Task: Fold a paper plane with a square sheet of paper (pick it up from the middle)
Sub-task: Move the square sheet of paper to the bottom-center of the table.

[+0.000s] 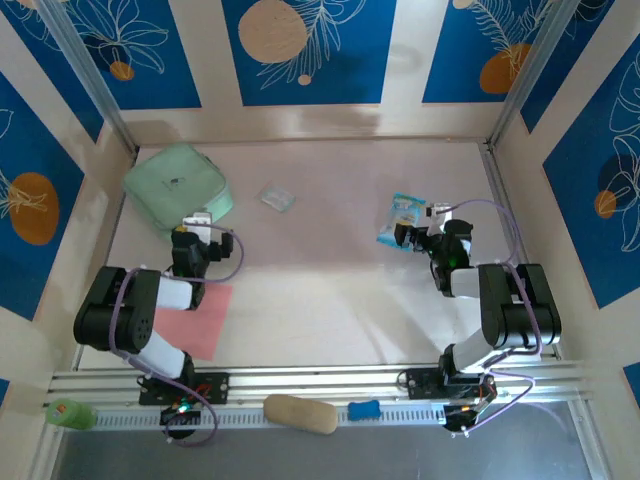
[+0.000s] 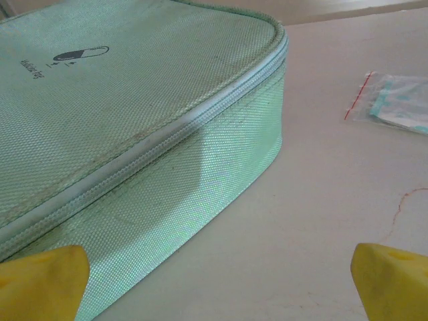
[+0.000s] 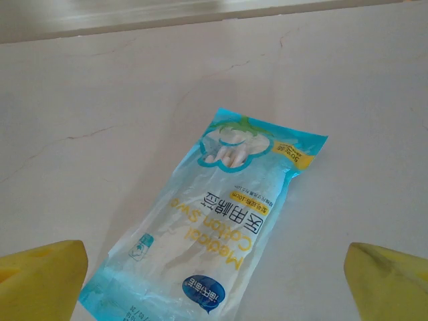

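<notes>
1. From the top view, you have the square sheet of paper (image 1: 208, 320) lying flat on the near left of the table (image 1: 330, 290). Its left part is covered by the left arm. The left gripper (image 1: 196, 222) sits beyond the sheet, right at the near edge of the mint-green pouch (image 1: 175, 185). Across the table, the right gripper (image 1: 410, 236) points at the blue-and-white packet (image 1: 403, 215), just beside it. A small clear wrapper (image 1: 276, 197) lies between the pouch and the packet, apart from both. On the near rail you can see a beige oblong (image 1: 300, 413), a small blue piece (image 1: 364, 409) and a green object (image 1: 68, 413).

2. In the left wrist view, your left gripper (image 2: 214, 287) stands wide, with its yellow fingertips (image 2: 40, 281) far apart and nothing between them. The pouch (image 2: 134, 120) blocks the way straight ahead, zip side facing you. The clear wrapper (image 2: 394, 107) lies off to the right.

3. In the right wrist view, your right gripper (image 3: 214, 294) is also spread wide and holds nothing. The packet (image 3: 221, 227) lies flat, tilted, directly in front of the fingertips (image 3: 391, 281).
</notes>
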